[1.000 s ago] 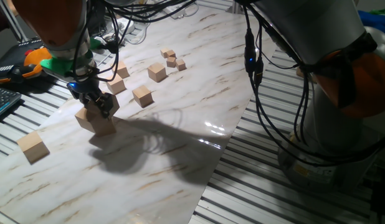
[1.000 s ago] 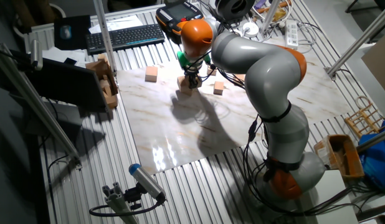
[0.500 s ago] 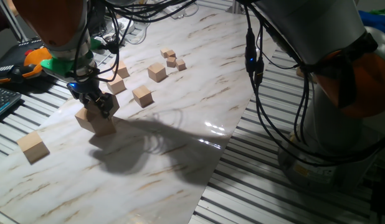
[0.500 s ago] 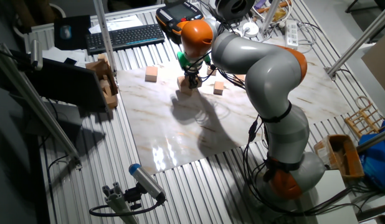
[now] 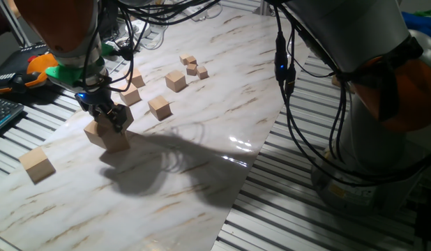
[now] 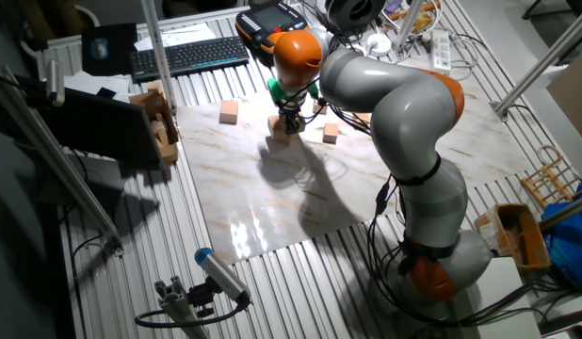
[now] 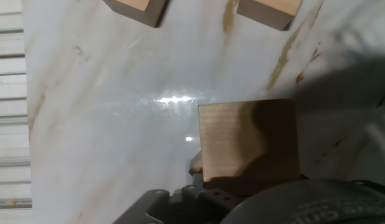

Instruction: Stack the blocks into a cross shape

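Note:
My gripper is low over a tight group of blocks at the left of the marble board. One big tan block is between my fingers, on top of another. In the hand view one block fills the lower middle, close under the hand housing, with a sliver of wood showing below its left edge. My fingers are down at this block and grip it. A further big block lies alone near the board's left corner. In the other fixed view the gripper covers the group.
Medium wooden cubes lie behind the group, and tiny cubes farther back. Two cube edges show at the top of the hand view. A keyboard and slatted table surround the marble board.

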